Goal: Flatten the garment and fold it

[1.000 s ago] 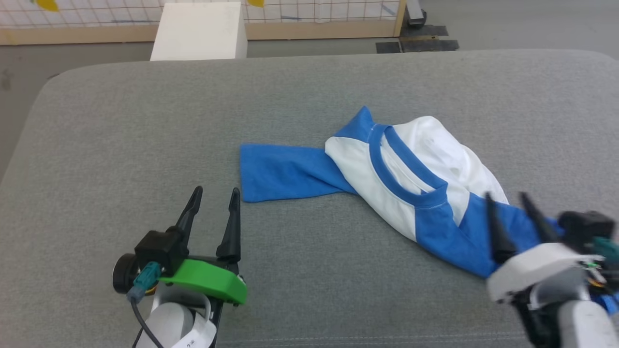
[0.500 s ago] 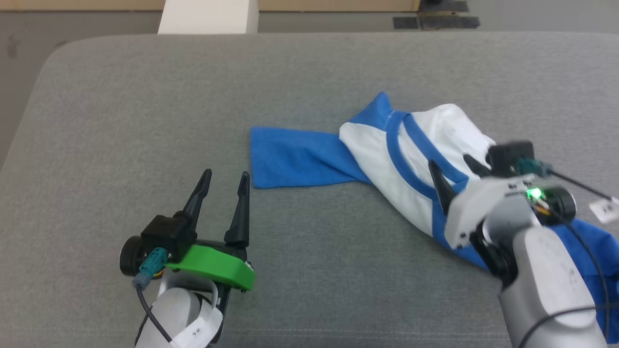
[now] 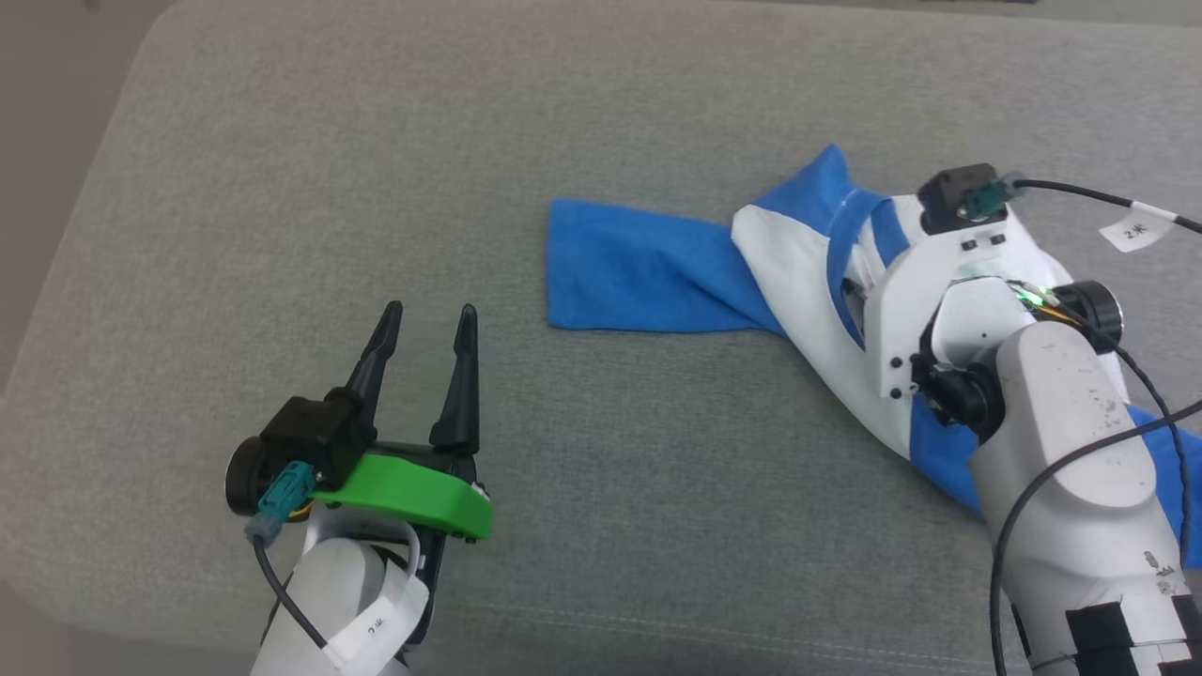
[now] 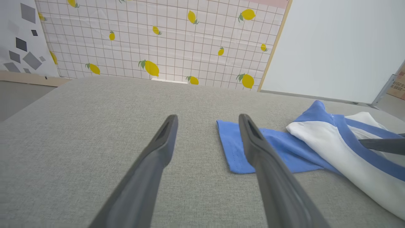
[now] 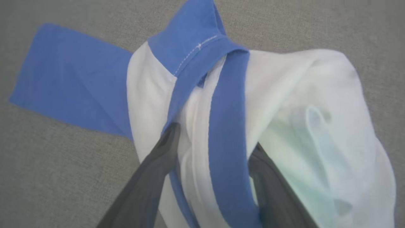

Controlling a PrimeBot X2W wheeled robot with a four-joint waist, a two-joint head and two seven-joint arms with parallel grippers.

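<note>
Reaching forward over the last second, my right arm has carried the right gripper from the near right edge of the head view up onto the garment; my head camera has tipped down as well, so the whole scene sits differently in that view. The blue-and-white shirt lies crumpled on the right half of the grey cushion, with one blue sleeve stretched flat toward the left. From the right wrist, I see the two dark fingers planted in the fabric at the neckline, straddling the blue collar band. The jaws stand spread, with the band between them and not pinched. One finger sits at the inner edge of the neck opening, the other on the white cloth beside it. My left gripper hovers over bare cushion at the lower left, well apart from the shirt, its jaws wide and holding nothing. Seen from the left wrist, the sleeve's end lies just beyond the fingertips, with a lemon-print wall behind.
</note>
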